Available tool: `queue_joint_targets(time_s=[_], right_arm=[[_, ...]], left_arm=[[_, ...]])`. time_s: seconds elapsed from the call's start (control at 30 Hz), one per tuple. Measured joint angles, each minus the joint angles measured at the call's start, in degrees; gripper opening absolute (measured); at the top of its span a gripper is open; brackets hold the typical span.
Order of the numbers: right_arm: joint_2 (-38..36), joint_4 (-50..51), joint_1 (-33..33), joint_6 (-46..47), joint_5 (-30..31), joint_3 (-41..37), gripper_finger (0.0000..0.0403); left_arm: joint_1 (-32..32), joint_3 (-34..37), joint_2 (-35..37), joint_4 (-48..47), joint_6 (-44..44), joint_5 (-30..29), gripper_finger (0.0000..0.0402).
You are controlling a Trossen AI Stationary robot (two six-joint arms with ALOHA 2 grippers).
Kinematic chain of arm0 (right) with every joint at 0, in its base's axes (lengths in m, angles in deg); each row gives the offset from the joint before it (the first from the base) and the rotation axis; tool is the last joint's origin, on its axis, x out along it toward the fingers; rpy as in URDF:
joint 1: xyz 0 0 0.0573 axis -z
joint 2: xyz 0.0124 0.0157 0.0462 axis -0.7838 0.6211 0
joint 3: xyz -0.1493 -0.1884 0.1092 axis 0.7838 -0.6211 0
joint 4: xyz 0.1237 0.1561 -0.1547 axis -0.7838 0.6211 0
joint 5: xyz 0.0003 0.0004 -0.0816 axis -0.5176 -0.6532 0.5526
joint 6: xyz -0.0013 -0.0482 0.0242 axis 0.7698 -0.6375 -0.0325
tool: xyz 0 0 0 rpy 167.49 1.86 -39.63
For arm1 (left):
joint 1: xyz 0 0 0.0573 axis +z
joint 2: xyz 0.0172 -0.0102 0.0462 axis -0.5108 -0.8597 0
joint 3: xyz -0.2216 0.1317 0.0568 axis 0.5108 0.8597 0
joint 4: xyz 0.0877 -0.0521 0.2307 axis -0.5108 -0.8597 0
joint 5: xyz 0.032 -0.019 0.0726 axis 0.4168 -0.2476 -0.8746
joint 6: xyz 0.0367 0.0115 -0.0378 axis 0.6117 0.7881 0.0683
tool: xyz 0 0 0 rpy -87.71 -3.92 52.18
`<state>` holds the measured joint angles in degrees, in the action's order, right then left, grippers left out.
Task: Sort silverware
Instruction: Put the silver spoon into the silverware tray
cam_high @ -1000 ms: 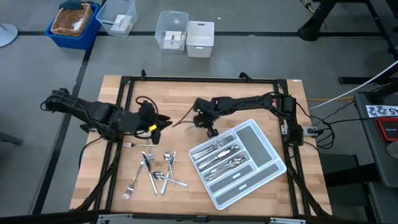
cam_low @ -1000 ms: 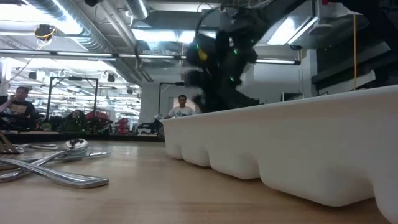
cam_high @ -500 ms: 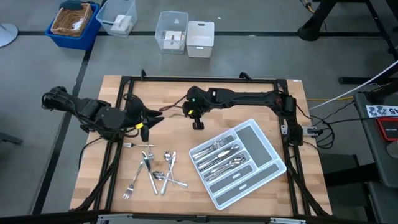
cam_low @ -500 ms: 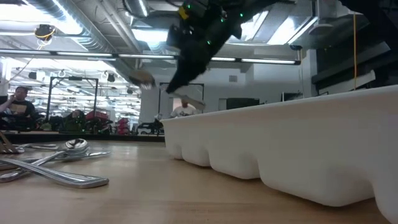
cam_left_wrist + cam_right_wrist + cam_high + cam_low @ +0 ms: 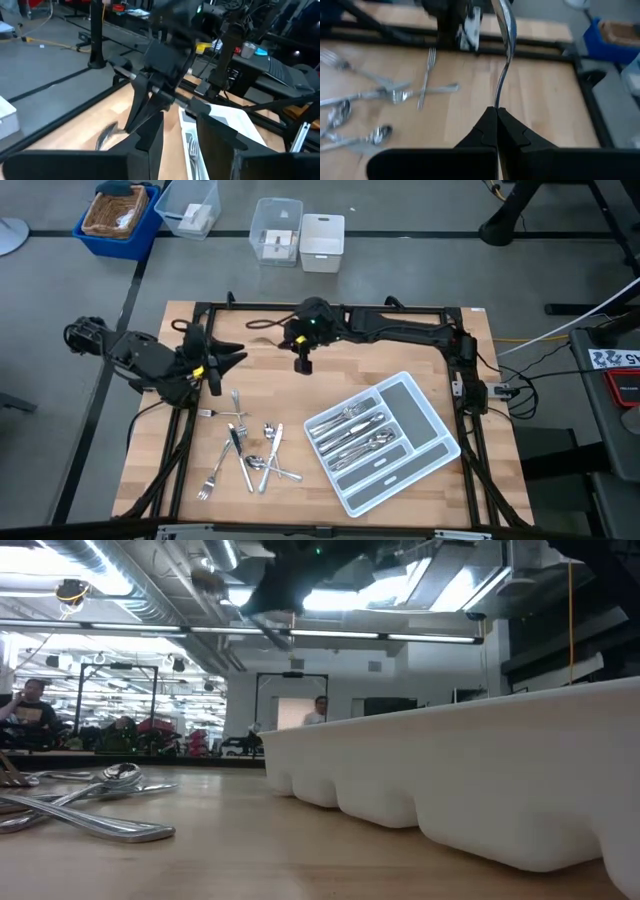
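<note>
My right gripper hangs above the far middle of the table, shut on a spoon that juts toward the table's left. My left gripper hovers open and bare at the left, its fingers aimed at the spoon's bowl. Several loose forks and spoons lie flat on the wood near the front. The light grey tray lies slantwise at the right, with several pieces lying in its compartments. My right gripper pinches the spoon's handle at its end between its two fingertips. The fingers come from the table's right, slanting a little downward, and the spoon runs on ahead in line with them. It is lifted clear of the table, bowl end farthest from the fingers.
Black frame rails border the table. Clear boxes and a blue bin stand on the floor beyond the far edge. The tray wall fills the right of the low view. People show in the room behind.
My right gripper has risen from beside the tray's far corner and gone toward the far edge and the left, carrying the spoon up and tipping nearer level. My left gripper has drawn back toward the left edge and a little up, still open.
</note>
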<state>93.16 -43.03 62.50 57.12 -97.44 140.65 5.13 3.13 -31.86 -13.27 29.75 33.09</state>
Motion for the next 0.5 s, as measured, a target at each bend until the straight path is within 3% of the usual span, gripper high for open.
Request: queue_joint_targets(time_s=[0.5], right_arm=[[-0.02, -6.5, 0.0, 4.75, 1.66, 10.72, 0.0]], left_arm=[[0.01, 0.0, 7.57, 0.0, 5.67, 0.1, 0.0107]])
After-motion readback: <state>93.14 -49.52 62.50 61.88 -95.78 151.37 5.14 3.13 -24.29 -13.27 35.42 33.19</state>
